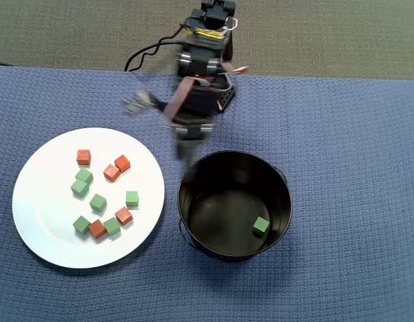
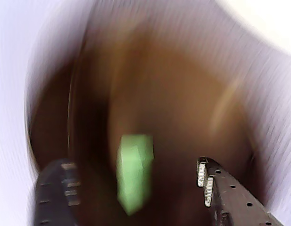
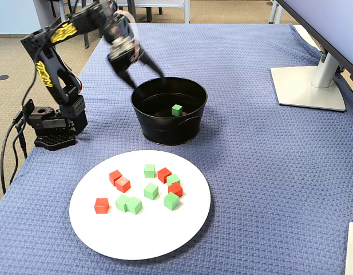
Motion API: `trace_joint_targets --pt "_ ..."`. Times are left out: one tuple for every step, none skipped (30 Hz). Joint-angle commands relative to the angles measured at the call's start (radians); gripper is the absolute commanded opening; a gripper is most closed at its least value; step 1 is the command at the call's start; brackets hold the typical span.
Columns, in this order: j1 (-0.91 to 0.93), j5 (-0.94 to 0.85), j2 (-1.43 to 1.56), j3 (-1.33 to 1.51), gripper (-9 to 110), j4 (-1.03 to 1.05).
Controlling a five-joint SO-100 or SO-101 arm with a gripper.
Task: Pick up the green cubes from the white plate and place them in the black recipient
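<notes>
Several green cubes (image 1: 98, 202) lie among red-orange cubes (image 1: 111, 172) on the white plate (image 1: 45, 221), at the left in the overhead view and in front (image 3: 142, 235) in the fixed view. One green cube (image 1: 260, 225) (image 3: 177, 110) (image 2: 134, 172) rests on the bottom of the black recipient (image 1: 280, 201) (image 3: 165, 129). My gripper (image 1: 161, 134) (image 3: 147, 80) hangs blurred over the pot's rim on the arm's side. It is open wide and holds nothing. In the smeared wrist view the gripper (image 2: 133, 165) frames the cube below it.
The arm's base (image 3: 50, 126) stands at the edge of the blue cloth (image 1: 354, 134), beside the pot. A grey monitor stand (image 3: 308, 86) sits at the far right of the fixed view. Grey carpet (image 1: 327, 33) lies beyond the table edge.
</notes>
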Motion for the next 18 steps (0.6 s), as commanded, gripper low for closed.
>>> trace_joint_targets --pt "0.245 -0.058 -0.067 0.028 17 -0.147" --pt "0.262 -0.083 -0.107 0.025 17 -0.155" --pt "0.270 -0.095 -0.146 0.021 17 -0.164" --pt "0.272 -0.094 -0.175 0.021 18 -0.181" --pt "0.270 -0.094 -0.202 0.023 18 -0.196" --pt "0.268 -0.091 -0.224 0.029 20 -0.218" --pt "0.268 -0.087 -0.245 0.034 21 -0.229" --pt "0.268 -0.091 -0.262 0.044 21 -0.238" --pt "0.268 -0.100 -0.275 0.058 23 -0.250" --pt "0.267 -0.109 -0.290 0.064 24 -0.262" --pt "0.265 -0.110 -0.308 0.061 26 -0.268" --pt "0.265 -0.115 -0.324 0.052 28 -0.268" --pt "0.262 -0.124 -0.339 0.049 29 -0.268" --pt "0.258 -0.130 -0.353 0.048 30 -0.268" --pt "0.253 -0.140 -0.367 0.048 31 -0.268" --pt "0.249 -0.150 -0.383 0.048 31 -0.268" --pt "0.242 -0.161 -0.399 0.048 32 -0.268" --pt "0.238 -0.167 -0.416 0.048 33 -0.272"
